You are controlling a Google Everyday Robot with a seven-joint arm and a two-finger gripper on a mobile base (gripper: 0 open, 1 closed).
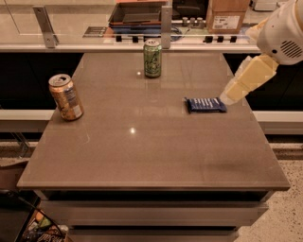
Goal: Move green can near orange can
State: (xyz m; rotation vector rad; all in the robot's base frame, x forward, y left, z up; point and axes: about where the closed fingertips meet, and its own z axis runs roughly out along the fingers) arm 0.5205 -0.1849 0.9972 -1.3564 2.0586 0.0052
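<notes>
The green can (152, 58) stands upright at the far middle of the brown table (142, 151). The orange can (66, 97) stands upright near the table's left edge, well apart from the green can. My arm reaches in from the upper right, and my gripper (228, 97) hangs over the table's right side, just by the right end of a blue packet. It is far to the right of the green can and holds nothing that I can see.
A flat dark blue packet (205, 104) lies on the right half of the table. Behind the table runs a counter (94, 47) with metal posts, a dark tray (137, 13) and a cardboard box (226, 16).
</notes>
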